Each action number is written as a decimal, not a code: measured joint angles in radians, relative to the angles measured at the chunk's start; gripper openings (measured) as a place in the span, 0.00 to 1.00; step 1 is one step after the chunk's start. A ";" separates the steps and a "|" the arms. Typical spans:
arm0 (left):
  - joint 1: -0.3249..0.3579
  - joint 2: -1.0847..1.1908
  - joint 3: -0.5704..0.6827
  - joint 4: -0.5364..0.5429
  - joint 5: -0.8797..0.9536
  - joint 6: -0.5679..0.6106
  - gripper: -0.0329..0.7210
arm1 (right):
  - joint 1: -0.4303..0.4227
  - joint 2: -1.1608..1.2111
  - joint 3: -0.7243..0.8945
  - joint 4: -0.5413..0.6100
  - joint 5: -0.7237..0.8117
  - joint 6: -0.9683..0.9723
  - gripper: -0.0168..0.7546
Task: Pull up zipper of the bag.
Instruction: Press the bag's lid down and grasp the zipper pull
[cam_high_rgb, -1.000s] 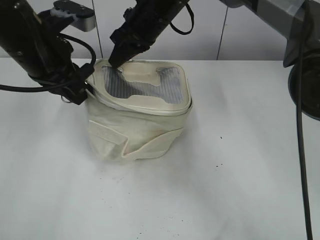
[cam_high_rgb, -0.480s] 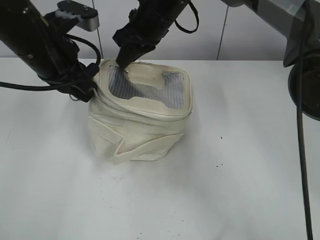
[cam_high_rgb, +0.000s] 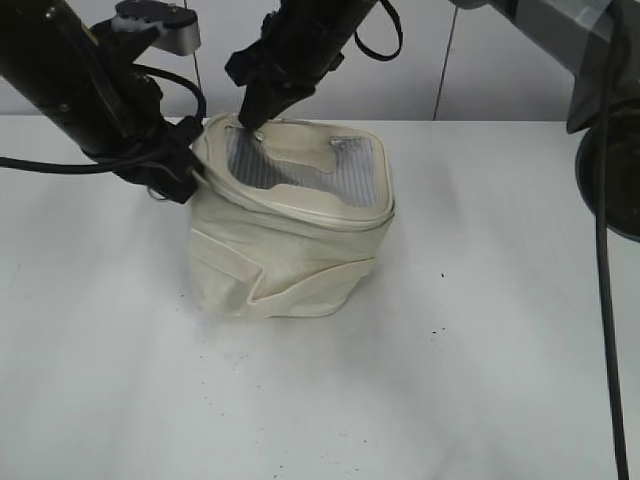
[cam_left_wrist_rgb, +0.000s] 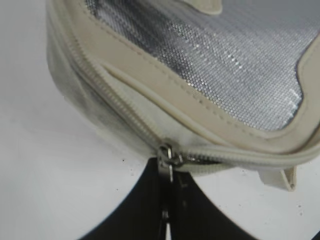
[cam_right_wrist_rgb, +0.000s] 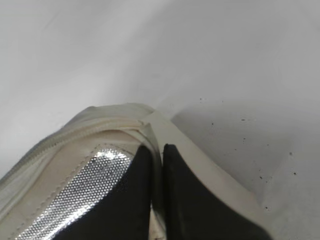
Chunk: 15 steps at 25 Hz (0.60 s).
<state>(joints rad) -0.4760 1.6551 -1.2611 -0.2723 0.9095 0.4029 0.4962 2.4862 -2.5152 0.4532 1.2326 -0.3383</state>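
No brand name, label or lettering can be read on anything in these views.

Nearest the exterior camera is bare white table (cam_high_rgb: 400, 400), dotted with a few dark specks. In the middle of it stands the bag (cam_high_rgb: 285, 260), cream and boxy, a flat strap (cam_high_rgb: 300, 285) slanting across its front, its lid tilted toward the camera with the grey ribbed window (cam_high_rgb: 300, 170) showing. The zipper (cam_high_rgb: 300, 212) runs around the lid rim.

At the bag's left corner the left gripper (cam_high_rgb: 190, 178) presses against the rim. Only the left wrist view tells why: its dark fingers (cam_left_wrist_rgb: 150, 210) are pinched together on a silver pull (cam_left_wrist_rgb: 167, 156) of the zipper (cam_left_wrist_rgb: 120, 112), with the track joined on the left of the slider and parted on its right.

Farther back, the right gripper (cam_high_rgb: 250, 122) comes down onto the lid's rear edge. The right wrist view shows its two black fingers (cam_right_wrist_rgb: 190, 200) closed with only a thin cream strip of the bag's edge (cam_right_wrist_rgb: 156, 190) caught between them; what that strip is exactly I cannot tell.

Behind stands a pale wall.
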 joint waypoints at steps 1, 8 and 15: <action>0.000 0.000 0.000 -0.002 -0.010 0.000 0.05 | -0.003 0.000 -0.001 0.001 0.000 -0.004 0.04; -0.007 -0.001 0.010 -0.004 -0.125 0.004 0.05 | -0.028 0.000 -0.011 0.015 0.000 -0.047 0.04; -0.010 -0.005 0.011 0.002 -0.176 0.011 0.12 | -0.036 0.001 -0.013 0.012 -0.002 -0.077 0.04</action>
<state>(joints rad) -0.4862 1.6498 -1.2503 -0.2707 0.7332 0.4143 0.4599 2.4875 -2.5278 0.4651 1.2308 -0.4158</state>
